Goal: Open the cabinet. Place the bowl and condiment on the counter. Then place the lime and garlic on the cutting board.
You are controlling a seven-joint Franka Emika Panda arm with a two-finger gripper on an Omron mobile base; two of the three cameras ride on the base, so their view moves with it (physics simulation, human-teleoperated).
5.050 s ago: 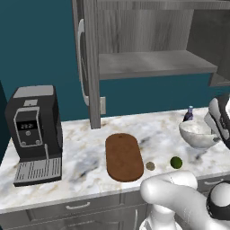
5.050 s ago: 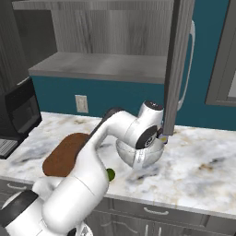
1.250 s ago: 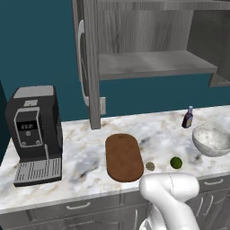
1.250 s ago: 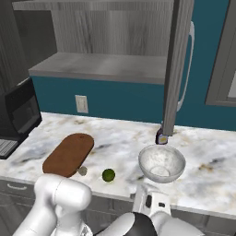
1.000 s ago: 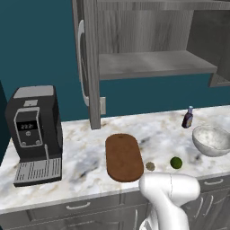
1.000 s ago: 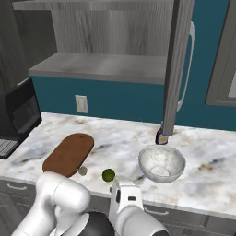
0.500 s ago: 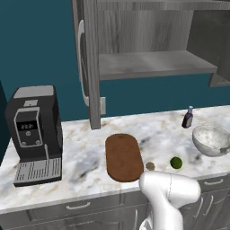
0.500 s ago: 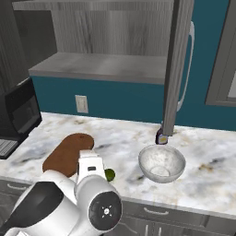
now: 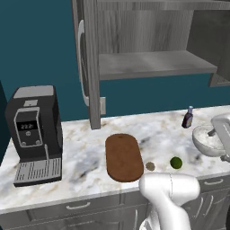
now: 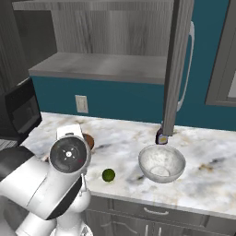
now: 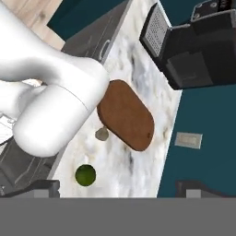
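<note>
The two-finger gripper (image 11: 120, 186) hangs above the white marble counter (image 11: 138, 177) with its dark tips spread wide apart and nothing between them (the two tips sit at opposite sides of the hand view's lower edge). Closest to it, just ahead of the left tip in the hand view, lies the small round green lime (image 11: 85, 175), resting on bare counter. A little farther along is the small beige-tan garlic bulb (image 11: 102, 134), apart from the lime and just beside the rim of the flat reddish-brown wooden cutting board (image 11: 126, 115), though not on it. The board, an oblong with rounded ends, lies farther out, with nothing on it. Beyond the board stands a black coffee machine (image 11: 198, 48) against the teal wall (image 11: 203, 138). From the left base view, the garlic (image 9: 150, 166) and lime (image 9: 176, 162) lie side by side near the counter's front edge, to the right of the board (image 9: 123, 157). Farther right sits the wide round white-grey marbled bowl (image 9: 209, 141), upright on the counter, and just behind it stands the small dark purplish-brown condiment bottle (image 9: 187, 118) with its pale cap. Above all this the grey wood-grain wall cabinet (image 9: 152, 63) stands open, its doors swung out and its shelf bare.
</note>
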